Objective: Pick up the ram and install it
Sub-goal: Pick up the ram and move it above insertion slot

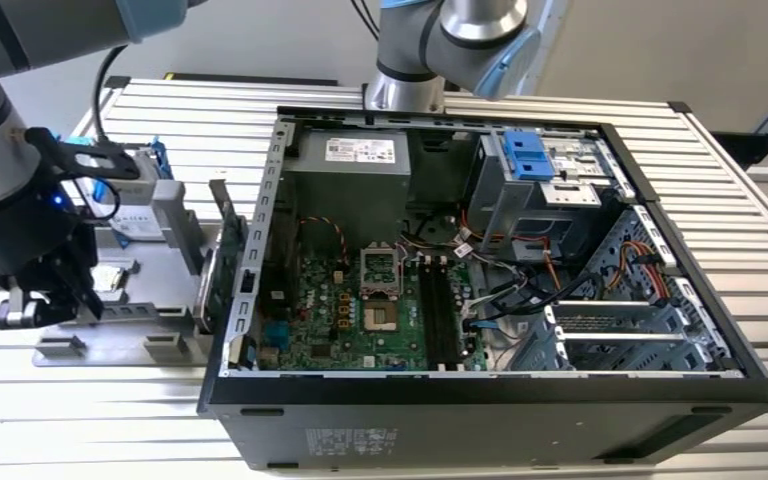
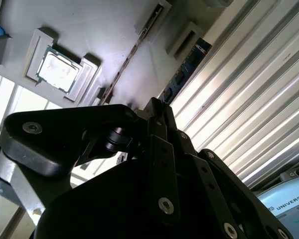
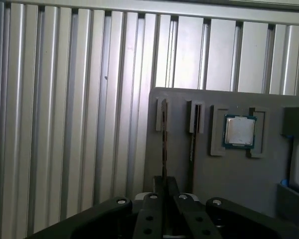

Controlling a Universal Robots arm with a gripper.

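A ribbed aluminium tabletop [image 1: 64,420] carries everything here. The largest thing on it is the open computer case [image 1: 491,425], its motherboard [image 1: 344,310] facing up with the long black slots [image 1: 440,310] beside the processor socket. At the exterior view's left sits a grey parts tray [image 1: 144,290], and the arm reaches down over it.

The hand [image 1: 40,305] is low over the tray. In both wrist views its fingers look clenched edge-on around the ram [image 2: 183,73] [image 3: 164,134], which is clear of its narrow holder on the tray, well apart from the case. A second thin stick [image 3: 193,139] stands in the neighbouring holder, and a processor chip [image 3: 239,130] lies just beyond.

The grip seems to sit on one end of the stick, not its middle. The stick could twist between the fingers. A tilted ram would then meet the slot crooked. The neighbouring stick is near enough to be knocked.
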